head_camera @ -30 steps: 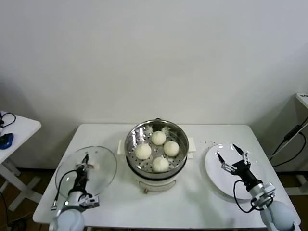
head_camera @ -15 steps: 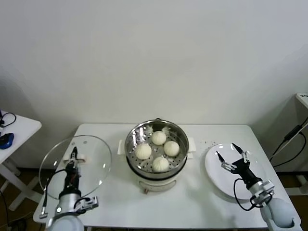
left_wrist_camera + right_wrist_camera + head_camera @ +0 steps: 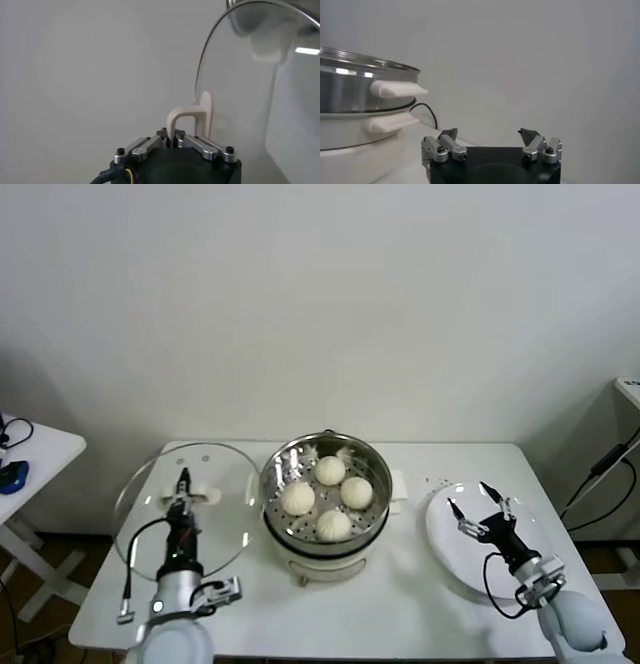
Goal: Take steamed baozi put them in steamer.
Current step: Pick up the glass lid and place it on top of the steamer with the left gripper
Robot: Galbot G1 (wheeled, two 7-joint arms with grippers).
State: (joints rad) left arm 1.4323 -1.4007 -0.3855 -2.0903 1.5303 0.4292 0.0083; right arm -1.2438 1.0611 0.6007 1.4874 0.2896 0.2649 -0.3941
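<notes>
Baozi, four cream-white dough domes (image 3: 326, 497), all seated in round stainless steamer basket (image 3: 275, 474). Left tool (image 3: 183, 481) clamped on white handle of round glass lid (image 3: 222, 529), tilted, just left of steamer. Right tool (image 3: 481, 504) spread, empty, over white plate (image 3: 447, 549), right of steamer.

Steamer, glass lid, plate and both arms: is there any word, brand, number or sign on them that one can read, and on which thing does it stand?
None: no text can be read in any view.
The steamer and the white cooker base: no lettering visible.
The glass lid, held by the left end effector: plain.
The white plate under the open right end effector: plain.
</notes>
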